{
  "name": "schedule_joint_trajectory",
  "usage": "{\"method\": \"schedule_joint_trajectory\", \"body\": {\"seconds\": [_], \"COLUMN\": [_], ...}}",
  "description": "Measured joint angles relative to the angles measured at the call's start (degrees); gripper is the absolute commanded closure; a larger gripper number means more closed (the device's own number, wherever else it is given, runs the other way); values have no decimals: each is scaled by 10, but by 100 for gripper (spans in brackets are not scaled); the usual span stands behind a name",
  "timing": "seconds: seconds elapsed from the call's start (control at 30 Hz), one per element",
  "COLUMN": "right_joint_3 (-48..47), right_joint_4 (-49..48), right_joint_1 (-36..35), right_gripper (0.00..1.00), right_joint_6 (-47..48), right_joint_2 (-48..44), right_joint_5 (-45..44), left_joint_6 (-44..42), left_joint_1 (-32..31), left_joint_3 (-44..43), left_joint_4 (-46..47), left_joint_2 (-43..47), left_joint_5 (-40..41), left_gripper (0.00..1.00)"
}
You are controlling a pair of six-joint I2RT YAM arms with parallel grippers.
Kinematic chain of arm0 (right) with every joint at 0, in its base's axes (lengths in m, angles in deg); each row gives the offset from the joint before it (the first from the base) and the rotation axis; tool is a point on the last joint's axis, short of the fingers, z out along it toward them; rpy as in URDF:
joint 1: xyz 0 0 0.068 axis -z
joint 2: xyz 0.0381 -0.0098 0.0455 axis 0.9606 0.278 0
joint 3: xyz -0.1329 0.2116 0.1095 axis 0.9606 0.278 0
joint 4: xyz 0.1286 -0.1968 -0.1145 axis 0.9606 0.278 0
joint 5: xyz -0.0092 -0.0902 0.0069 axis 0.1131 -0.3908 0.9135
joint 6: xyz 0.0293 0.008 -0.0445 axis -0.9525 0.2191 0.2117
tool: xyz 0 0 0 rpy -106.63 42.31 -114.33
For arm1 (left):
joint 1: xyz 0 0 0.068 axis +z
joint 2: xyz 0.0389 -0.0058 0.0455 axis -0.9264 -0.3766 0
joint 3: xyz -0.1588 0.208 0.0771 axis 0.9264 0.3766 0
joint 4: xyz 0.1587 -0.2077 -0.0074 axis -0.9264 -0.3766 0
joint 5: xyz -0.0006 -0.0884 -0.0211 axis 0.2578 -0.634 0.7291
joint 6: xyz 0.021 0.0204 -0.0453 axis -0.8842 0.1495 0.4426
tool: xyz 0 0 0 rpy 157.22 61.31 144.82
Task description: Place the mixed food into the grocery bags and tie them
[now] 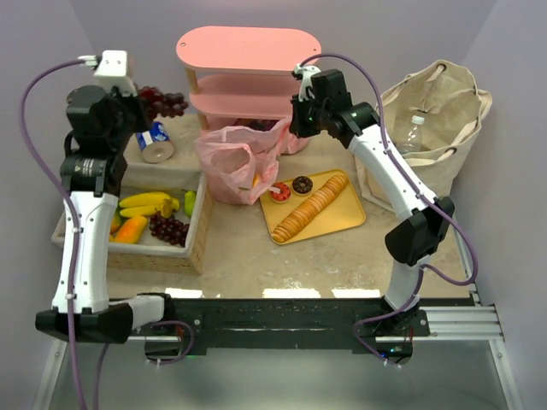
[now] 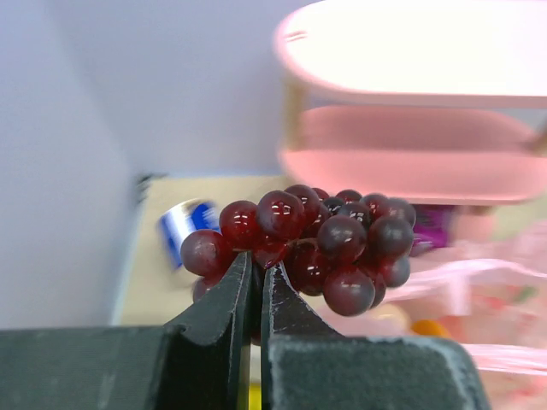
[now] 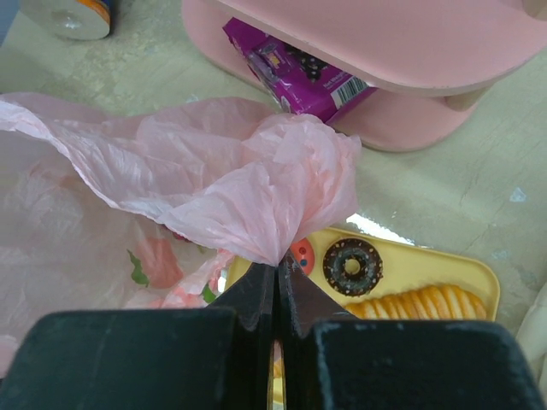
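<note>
Pink crinkly plastic bag (image 3: 214, 188): right gripper (image 3: 275, 266) pinches its rim, likely opening the mouth.
Dark-red grape bunch (image 2: 333, 239): left gripper (image 2: 255, 266) clamps it, far-left corner of table (image 1: 239, 256), for bagging.

Glossy dark-red grapes (image 2: 325, 243), thin crinkly translucent pink plastic bag (image 3: 231, 188), matt black fingers (image 3: 252, 297)

Free: bare strip of table (image 1: 239, 258) along the near edge, running up between woven basket (image 1: 154, 258) and yellow tray (image 1: 344, 217).
Free above: mouth of canvas bag (image 1: 444, 102), gaping upward at far right.
Blocked at rear centre by pink shelf (image 1: 248, 47), tiers close-stacked.
Blocked mid-table by pink plastic bag (image 1: 231, 162), a fold nipped tight in right gripper (image 3: 275, 266), just beside basket and tray on either side.
Overhead at back left, left gripper (image 2: 259, 265) clamped on grapes (image 2: 316, 235), hanging above a lying can (image 1: 156, 143); wall (image 1: 128, 26) close behind.
</note>
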Motion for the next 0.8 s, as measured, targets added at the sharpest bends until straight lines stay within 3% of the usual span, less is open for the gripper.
{"method": "schedule_joint_trajectory", "body": {"seconds": [0.2,0.33,0.53,0.8], "right_joint_3": [-11,-25,-36,-45], "right_joint_4": [1,7,17,28], "right_joint_1": [0,0,0,0], "right_gripper": [100,100,100,100], "right_joint_6": [0,1,1,1], "right_joint_2": [0,7,23,27], "right_joint_5": [0,-1,-4,-8], "left_joint_6": [9,33,63,72], "left_joint_1": [-178,-251,-277,-279], "left_joint_3": [-65,-53,-3,79], "left_joint_4": [54,118,188,195], "left_joint_2": [-82,-110,-126,-124], "left_joint_5": [-15,-48,-92,-128], "left_gripper": [100,100,100,100]}}
